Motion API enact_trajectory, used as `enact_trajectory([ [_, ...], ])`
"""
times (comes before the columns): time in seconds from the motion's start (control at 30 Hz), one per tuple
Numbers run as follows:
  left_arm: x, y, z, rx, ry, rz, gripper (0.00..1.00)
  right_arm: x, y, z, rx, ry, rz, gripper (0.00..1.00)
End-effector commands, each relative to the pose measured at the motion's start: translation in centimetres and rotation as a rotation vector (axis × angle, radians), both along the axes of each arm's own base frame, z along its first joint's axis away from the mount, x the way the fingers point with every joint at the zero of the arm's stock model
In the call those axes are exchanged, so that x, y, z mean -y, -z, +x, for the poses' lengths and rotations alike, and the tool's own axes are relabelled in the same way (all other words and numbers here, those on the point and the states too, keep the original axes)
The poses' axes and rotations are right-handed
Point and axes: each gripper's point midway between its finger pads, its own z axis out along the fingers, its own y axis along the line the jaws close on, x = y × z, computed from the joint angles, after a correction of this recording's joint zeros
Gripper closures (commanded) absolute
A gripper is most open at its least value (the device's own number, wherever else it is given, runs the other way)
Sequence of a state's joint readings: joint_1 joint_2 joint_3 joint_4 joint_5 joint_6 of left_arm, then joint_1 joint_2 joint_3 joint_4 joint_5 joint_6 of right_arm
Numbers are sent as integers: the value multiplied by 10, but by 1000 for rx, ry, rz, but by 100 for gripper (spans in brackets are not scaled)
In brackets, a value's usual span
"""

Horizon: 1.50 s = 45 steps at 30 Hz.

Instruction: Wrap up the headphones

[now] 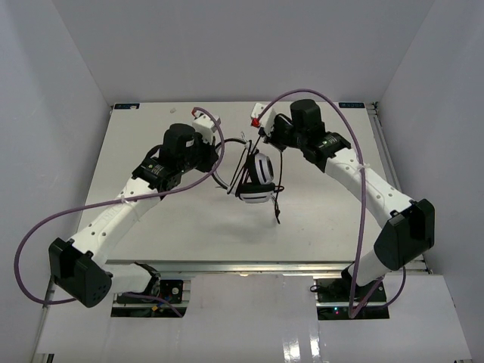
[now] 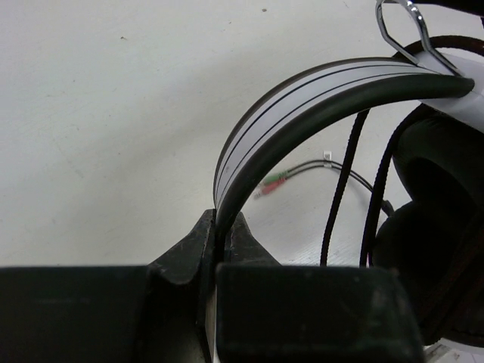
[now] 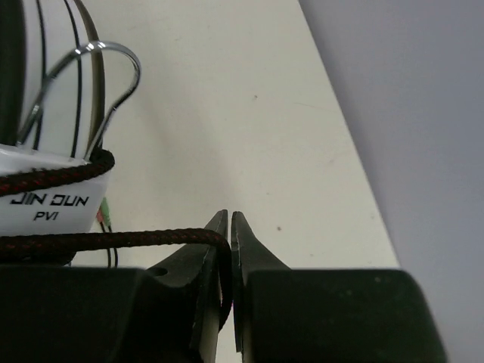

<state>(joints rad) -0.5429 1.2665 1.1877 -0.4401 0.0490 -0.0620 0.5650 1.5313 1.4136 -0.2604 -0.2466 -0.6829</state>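
The headphones [image 1: 257,180] are held up over the middle of the table between both arms. My left gripper [image 1: 218,156] is shut on the headband [image 2: 302,98], whose grey-striped arc runs up out of the jaws [image 2: 223,221]; black ear cushions [image 2: 442,227] fill the right of that view. My right gripper [image 1: 266,141] is shut on the braided black cord [image 3: 113,240], which bends down between its fingertips [image 3: 230,221]. One turn of cord lies round the white end piece of the headband under its metal loop [image 3: 98,76]. More cord dangles [image 1: 277,206], and the coloured audio plugs hang in the air.
The white table [image 1: 151,234] is boxed in by pale walls on three sides, the right wall [image 3: 423,113] well away from my right gripper. Purple arm cables [image 1: 355,121] loop above both arms. A metal rail [image 1: 249,265] runs along the near edge.
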Motion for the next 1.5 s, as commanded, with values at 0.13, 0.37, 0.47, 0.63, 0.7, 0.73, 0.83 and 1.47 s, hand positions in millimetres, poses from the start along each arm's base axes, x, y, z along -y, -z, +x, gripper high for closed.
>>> enact_trajectory([
  [0.13, 38, -128, -31, 95, 142, -390, 100, 10, -19, -20, -383, -307, 518, 91],
  [0.37, 55, -216, -41, 163, 220, -626, 100, 3, -31, -55, -532, -468, 705, 81],
  [0.47, 60, -235, -37, 173, 230, -663, 100, 1, -39, -58, -549, -494, 740, 76],
  [0.63, 53, -239, -17, 210, 163, -556, 100, 6, -67, -67, -498, -533, 772, 78],
  [0.7, 50, -226, -13, 195, 143, -506, 100, 11, -78, -65, -467, -521, 788, 79],
  [0.73, 48, -219, -12, 187, 132, -488, 100, 15, -83, -64, -456, -511, 796, 79],
  [0.83, 47, -214, -15, 182, 136, -479, 100, 18, -79, -53, -489, -464, 797, 79],
  [1.47, 12, -251, -16, 345, 33, -392, 100, 30, 7, -24, -649, -365, 669, 53],
])
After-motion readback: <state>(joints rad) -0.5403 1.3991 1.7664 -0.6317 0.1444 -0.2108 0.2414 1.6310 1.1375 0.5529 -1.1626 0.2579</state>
